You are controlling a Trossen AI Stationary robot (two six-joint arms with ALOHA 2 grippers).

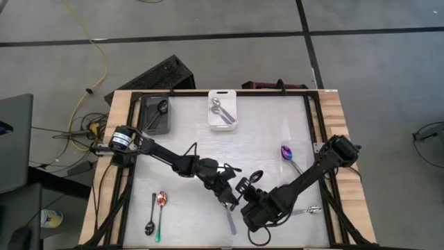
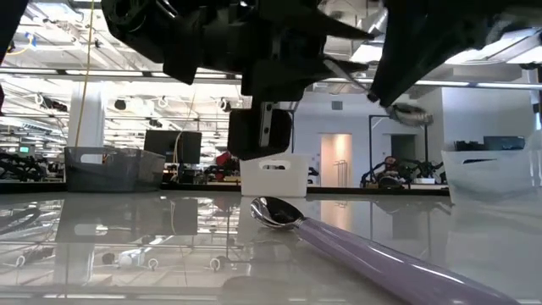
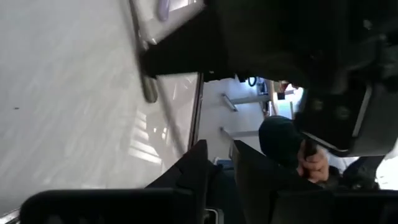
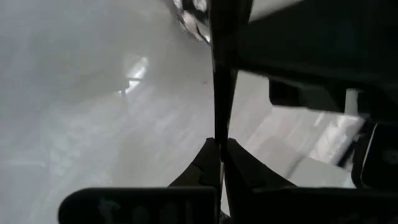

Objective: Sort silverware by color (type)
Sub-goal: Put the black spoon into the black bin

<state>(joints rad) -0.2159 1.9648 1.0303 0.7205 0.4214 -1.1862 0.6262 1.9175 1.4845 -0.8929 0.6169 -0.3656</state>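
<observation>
My right gripper (image 4: 219, 146) is shut on a slim dark spoon (image 1: 254, 179) above the table's near middle (image 1: 251, 198). Its handle end points toward my left gripper. My left gripper (image 1: 229, 186) hovers close beside it on the left. Its fingers (image 3: 199, 165) stand a narrow gap apart, and I see nothing between them. Below both, a spoon with a pale lavender handle (image 2: 356, 246) lies flat on the table (image 1: 229, 217). My right gripper pinches the dark spoon's thin handle (image 4: 219, 124) between its two fingers. The fingers slant down from the table's right side and lie along the handle. The spoon is lifted clear of the table, its bowl (image 2: 411, 113) to the right of the fingertips.
At the far edge, a dark bin (image 1: 157, 114) holds a black spoon and a white bin (image 1: 224, 111) holds silver spoons. A rainbow spoon (image 1: 288, 154) lies at the right. A black spoon (image 1: 150, 215) and a pink-bowled one (image 1: 161, 208) lie near left, a silver one (image 1: 309, 210) near right.
</observation>
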